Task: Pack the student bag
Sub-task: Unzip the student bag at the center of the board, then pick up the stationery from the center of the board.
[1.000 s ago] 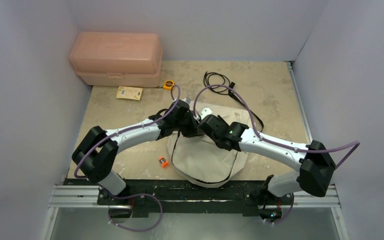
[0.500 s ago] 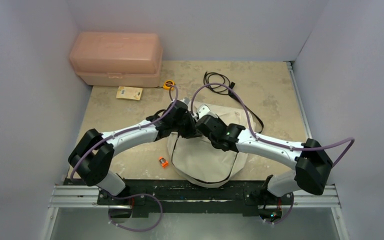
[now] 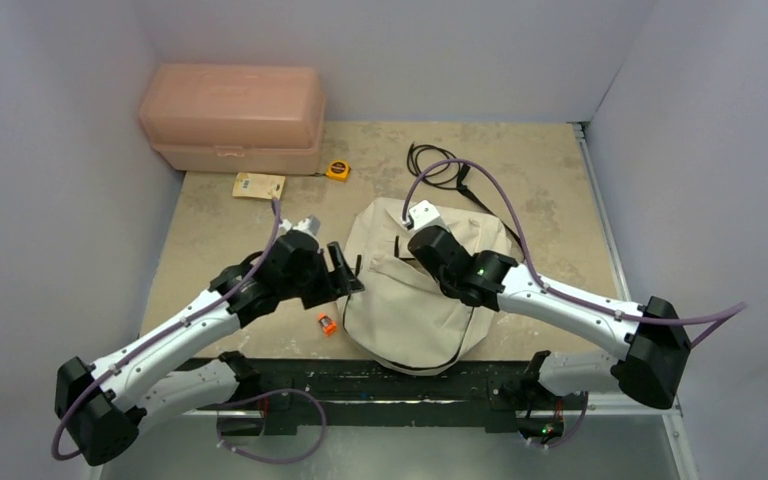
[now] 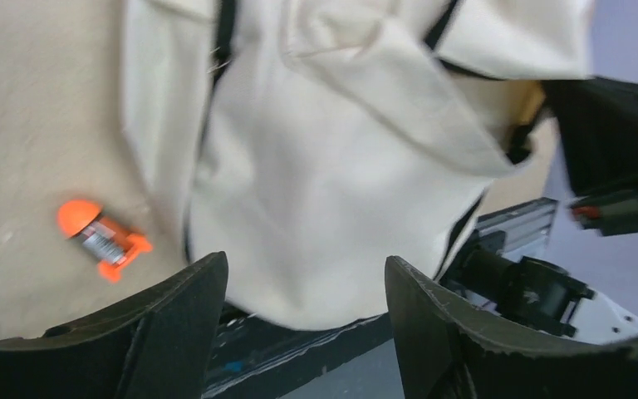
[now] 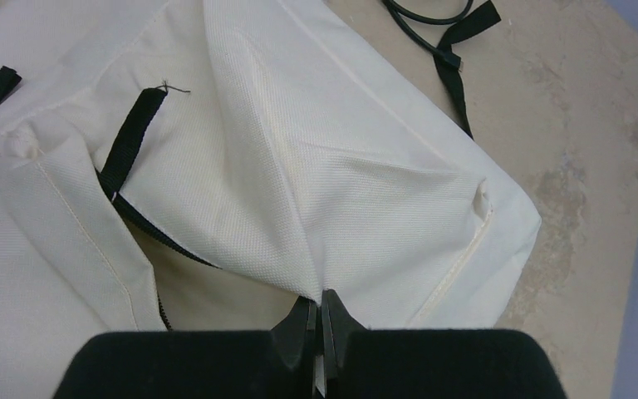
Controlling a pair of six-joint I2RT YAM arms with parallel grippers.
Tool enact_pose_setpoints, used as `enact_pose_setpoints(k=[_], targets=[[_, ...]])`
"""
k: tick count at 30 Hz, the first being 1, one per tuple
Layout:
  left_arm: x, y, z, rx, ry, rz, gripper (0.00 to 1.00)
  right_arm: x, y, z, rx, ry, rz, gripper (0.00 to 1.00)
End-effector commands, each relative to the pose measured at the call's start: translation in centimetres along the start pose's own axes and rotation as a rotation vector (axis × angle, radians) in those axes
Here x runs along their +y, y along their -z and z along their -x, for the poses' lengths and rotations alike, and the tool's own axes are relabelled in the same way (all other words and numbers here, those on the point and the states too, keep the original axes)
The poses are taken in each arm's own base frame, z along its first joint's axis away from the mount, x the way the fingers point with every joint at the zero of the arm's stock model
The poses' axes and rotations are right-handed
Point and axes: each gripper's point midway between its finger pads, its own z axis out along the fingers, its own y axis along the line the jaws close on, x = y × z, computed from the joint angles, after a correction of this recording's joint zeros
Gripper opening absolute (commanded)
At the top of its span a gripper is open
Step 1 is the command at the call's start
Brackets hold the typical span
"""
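The student bag (image 3: 410, 305), cream fabric with black zipper lines, lies near the table's front edge between my arms. My right gripper (image 3: 409, 250) is over its upper part, shut on a fold of the bag's flap (image 5: 332, 241); in the right wrist view the right gripper (image 5: 320, 314) pinches the cloth tight, and the unzipped mouth (image 5: 216, 291) gapes to the left of it. My left gripper (image 3: 348, 272) hangs open just off the bag's left edge, holding nothing. The left wrist view shows both fingers (image 4: 179, 320) spread wide with the bag (image 4: 332, 183) behind them.
A small orange item (image 3: 327, 324) lies left of the bag, also seen from the left wrist (image 4: 100, 238). A pink plastic box (image 3: 232, 115) stands at the back left, with a yellow tape measure (image 3: 337, 170) and a yellow packet (image 3: 259, 185) before it. A black cable (image 3: 442, 163) lies behind the bag.
My left gripper let go of the bag, opened and drew back left and nearer. The right gripper closed on the flap and holds it up, so more of the bag shows.
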Motion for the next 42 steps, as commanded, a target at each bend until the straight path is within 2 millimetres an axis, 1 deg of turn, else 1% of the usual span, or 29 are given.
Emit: enact_pose_setpoints(k=[1,2,5,7,10,17,20,23,26,30,31,32,34,39,42], targets=[[9.2,1.3,-4.3,0.076,0.117,0.334,0.69,1.0,1.1,3.3,-0.110,-0.164,0.072,0.00],[10.3,1.5,-4.8,0.080,0.156,0.377,0.69,1.0,1.2,3.4,-0.114,-0.170,0.079,0.00],[12.0,1.3,-6.2,0.104,0.219,0.446,0.68,1.2,1.2,3.5,-0.117,-0.171,0.086,0.00],[12.6,1.0,-6.7,0.116,0.243,0.470,0.68,1.3,1.0,3.5,-0.110,-0.165,0.087,0.00],[13.3,0.7,-6.5,0.105,0.245,0.516,0.69,1.4,1.0,3.4,-0.103,-0.159,0.091,0.00],[12.6,-2.0,-5.6,0.099,0.219,0.515,0.70,1.4,1.2,3.2,-0.104,-0.153,0.100,0.00],[12.8,-3.1,-5.6,0.107,0.215,0.540,0.67,1.5,1.2,3.0,-0.101,-0.151,0.103,0.00],[13.4,-3.7,-5.7,0.101,0.215,0.564,0.62,1.6,1.2,2.9,-0.097,-0.150,0.107,0.00],[13.5,-4.1,-5.6,0.093,0.212,0.552,0.56,1.6,1.2,2.6,-0.092,-0.146,0.111,0.00],[13.5,-3.8,-5.1,0.076,0.186,0.556,0.48,1.7,1.2,2.6,-0.093,-0.144,0.115,0.00],[13.4,-3.6,-4.9,0.074,0.175,0.553,0.49,1.7,1.2,2.6,-0.092,-0.142,0.117,0.00],[13.3,-3.4,-4.7,0.070,0.163,0.550,0.52,1.8,1.2,2.7,-0.093,-0.142,0.118,0.00],[13.1,-2.8,-4.4,0.063,0.151,0.553,0.60,1.8,1.2,2.7,-0.093,-0.138,0.120,0.00],[13.6,-1.1,-3.6,0.020,0.162,0.569,0.80,1.9,1.2,2.9,-0.094,-0.129,0.126,0.00],[13.7,-0.3,-2.7,-0.014,0.186,0.553,0.84,1.9,1.2,2.9,-0.091,-0.126,0.127,0.00]])
